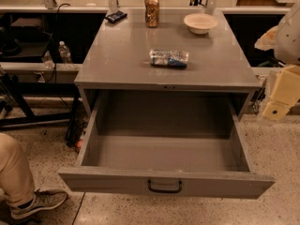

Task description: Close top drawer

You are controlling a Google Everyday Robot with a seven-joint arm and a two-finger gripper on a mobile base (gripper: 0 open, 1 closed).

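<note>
The top drawer [117, 179] is a wide grey metal drawer pulled far out of the grey cabinet [122, 55] toward the camera. Its inside shows bare. A small black bar handle [165, 187] sits at the centre of its front panel. My gripper [277, 104], cream-coloured, hangs at the right edge of the view, beside the cabinet's right front corner and to the right of the drawer's right side wall. It is apart from the drawer and from the handle.
On the cabinet top stand a gold can [152, 11], a white bowl [200, 23], a lying plastic bottle [168, 58] and a black object [116, 16]. A person's leg and shoe [40, 203] are at the lower left. A water bottle [65, 53] stands at the left.
</note>
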